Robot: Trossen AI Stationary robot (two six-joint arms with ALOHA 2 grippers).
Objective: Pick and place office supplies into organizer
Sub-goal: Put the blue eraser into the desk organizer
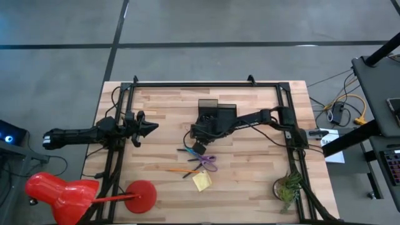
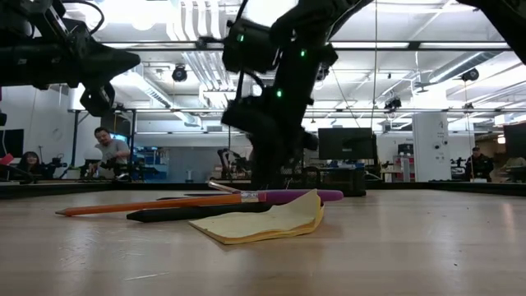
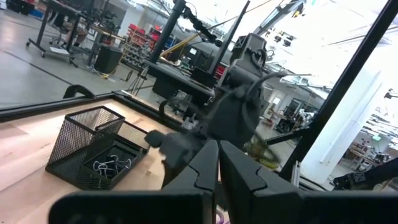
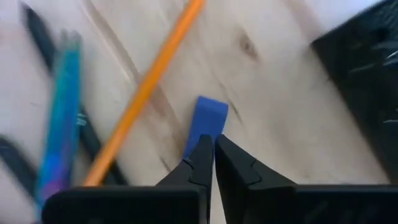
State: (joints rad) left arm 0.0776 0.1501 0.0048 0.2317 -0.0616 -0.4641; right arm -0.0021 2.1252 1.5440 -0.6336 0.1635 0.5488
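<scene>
The black mesh organizer [image 1: 215, 112] stands on the table's far middle, and wire clips [image 3: 112, 165] lie in its low tray. In front of it lie purple-handled scissors [image 1: 207, 164], an orange pencil [image 1: 180, 170], a blue pen [image 4: 62, 124], a black pen [image 2: 189, 214] and a curled yellow sticky pad [image 1: 201, 181]. My right gripper [image 1: 199, 150] hangs over the far end of this heap, shut, with a small blue flat thing [image 4: 208, 121] at its tips. My left gripper [image 1: 153, 127] is shut and waits above the table's left side. My right gripper has the small blue flat thing at its two fingertips [image 4: 202, 155], coming from above and pointing down. I cannot tell whether the blue thing is lifted clear of the wood.
A small green plant [image 1: 287, 187] stands at the near right corner. A red object with a round red disc [image 1: 140, 194] sits at the near left. Black frame rails [image 1: 206, 83] run along the far edge and both sides. Bare wood lies between the left gripper and the heap.
</scene>
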